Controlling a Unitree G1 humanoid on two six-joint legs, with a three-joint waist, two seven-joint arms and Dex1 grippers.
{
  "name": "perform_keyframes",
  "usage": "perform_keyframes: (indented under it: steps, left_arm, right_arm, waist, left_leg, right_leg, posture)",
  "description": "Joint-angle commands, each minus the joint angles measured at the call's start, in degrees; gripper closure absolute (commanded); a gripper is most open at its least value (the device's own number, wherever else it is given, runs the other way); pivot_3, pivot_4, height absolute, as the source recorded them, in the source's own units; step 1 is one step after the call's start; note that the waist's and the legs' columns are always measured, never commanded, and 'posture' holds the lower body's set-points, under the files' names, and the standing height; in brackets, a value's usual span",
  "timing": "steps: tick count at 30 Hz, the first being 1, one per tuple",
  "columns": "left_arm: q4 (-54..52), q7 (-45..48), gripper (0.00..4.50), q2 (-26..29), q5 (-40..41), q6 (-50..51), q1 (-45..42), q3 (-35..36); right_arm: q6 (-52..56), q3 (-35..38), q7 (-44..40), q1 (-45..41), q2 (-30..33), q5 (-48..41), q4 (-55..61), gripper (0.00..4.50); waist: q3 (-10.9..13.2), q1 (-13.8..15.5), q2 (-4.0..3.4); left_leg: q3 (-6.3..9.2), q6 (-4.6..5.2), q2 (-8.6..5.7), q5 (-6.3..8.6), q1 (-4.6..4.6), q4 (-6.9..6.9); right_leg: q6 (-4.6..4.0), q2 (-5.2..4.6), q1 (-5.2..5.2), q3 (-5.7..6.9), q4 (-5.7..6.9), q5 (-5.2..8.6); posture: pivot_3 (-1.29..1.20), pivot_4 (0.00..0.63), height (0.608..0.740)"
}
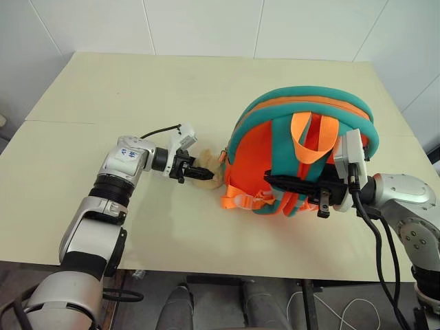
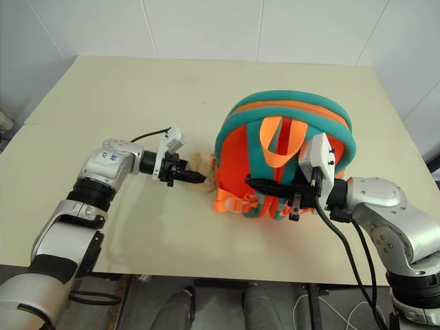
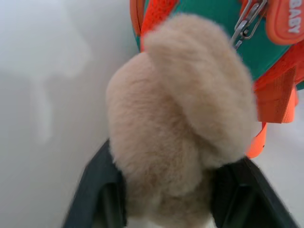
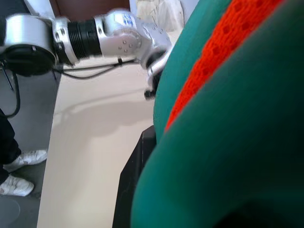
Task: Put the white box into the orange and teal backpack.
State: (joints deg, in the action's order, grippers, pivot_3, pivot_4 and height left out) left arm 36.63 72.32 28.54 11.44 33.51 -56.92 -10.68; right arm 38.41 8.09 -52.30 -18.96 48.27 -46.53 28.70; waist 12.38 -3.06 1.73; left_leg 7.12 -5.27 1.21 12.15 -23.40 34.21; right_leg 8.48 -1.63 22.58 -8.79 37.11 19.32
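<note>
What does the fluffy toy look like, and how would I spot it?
Find the big orange and teal backpack standing on the pale table. On its side nearer the robot's left arm lies a small tan plush toy, between the left gripper's black fingers. It is the only soft, furry thing there; everything beside it is smooth fabric, straps or metal.

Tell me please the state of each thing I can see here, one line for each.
orange and teal backpack: upright on the table, straps toward the robot.
plush toy: hanging off the backpack, between the left gripper's fingers.
left gripper: closed on the toy.
right gripper: shut on a backpack strap.
</note>
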Motion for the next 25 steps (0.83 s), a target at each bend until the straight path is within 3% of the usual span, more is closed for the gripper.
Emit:
perform_keyframes:
  steps: [1,5,11,12,16,20,25]
  left_arm:
    - [-7.1,1.9,1.12,2.9,3.9,3.5,2.0,3.9]
    - [-12.5,1.0,0.0,5.8,6.3,5.7,5.2,7.4]
    - [-18.5,0.2,0.0,10.7,9.3,4.7,10.7,12.9]
    - [-19.1,0.0,0.0,11.1,9.4,4.0,11.5,13.5]
    - [-16.6,1.9,0.0,12.9,10.7,-3.3,13.9,17.4]
    - [-12.6,2.7,0.0,11.2,13.9,-14.4,15.0,23.9]
    - [-14.4,3.3,0.0,11.3,17.2,-16.7,18.0,27.4]
  right_arm:
    - [2.1,4.6,-1.6,2.3,6.0,0.2,3.0,3.6]
    - [3.8,10.6,-3.4,6.0,11.8,-0.3,3.3,2.29]
    - [5.1,23.3,-8.3,13.7,18.9,3.2,-0.4,0.17]
    - [4.8,25.4,-9.5,15.4,19.7,4.6,-1.9,0.01]
    - [2.2,31.9,-12.8,20.1,21.0,10.2,-8.1,0.01]
    - [0.7,38.7,-16.5,25.5,19.0,13.3,-13.4,0.01]
    - [-0.4,41.5,-15.1,25.3,15.0,12.0,-15.6,0.01]
  waist:
    - [0.0,0.0,0.0]
    - [0.0,0.2,0.0]
    - [0.0,0.2,0.0]
    - [0.0,0.2,0.0]
    - [0.0,0.7,0.01]
    - [0.0,1.2,0.01]
    - [0.0,1.1,0.01]
  left_leg:
    - [-0.01,0.0,0.0,0.0,0.0,-0.03]
    - [0.01,0.01,0.01,0.0,0.01,-0.02]
    - [-0.02,0.01,0.03,0.0,0.06,0.0]
    - [-0.01,0.01,0.03,0.0,0.08,0.0]
    - [-0.08,0.01,0.01,0.0,0.09,0.11]
    - [-0.09,0.01,0.02,0.0,0.11,0.12]
    - [-0.14,0.02,0.02,0.01,0.11,0.07]
  right_leg:
    - [0.0,-0.01,0.0,-0.01,0.0,0.0]
    - [-0.01,0.0,0.0,0.02,0.01,0.01]
    - [-0.02,-0.01,-0.03,0.02,0.03,0.01]
    - [-0.03,-0.01,-0.07,0.03,0.02,0.02]
    - [-0.02,-0.02,-0.14,0.0,-0.03,0.01]
    - [-0.03,-0.02,-0.13,0.01,-0.02,0.0]
    - [-0.02,-0.03,-0.16,-0.03,-0.13,0.0]
  posture:
    - [0.0,0.15,0.74]
    - [0.0,0.15,0.74]
    - [0.0,0.15,0.74]
    - [0.0,0.15,0.74]
    - [0.0,0.15,0.74]
    - [0.0,0.15,0.74]
    - [0.0,0.15,0.74]
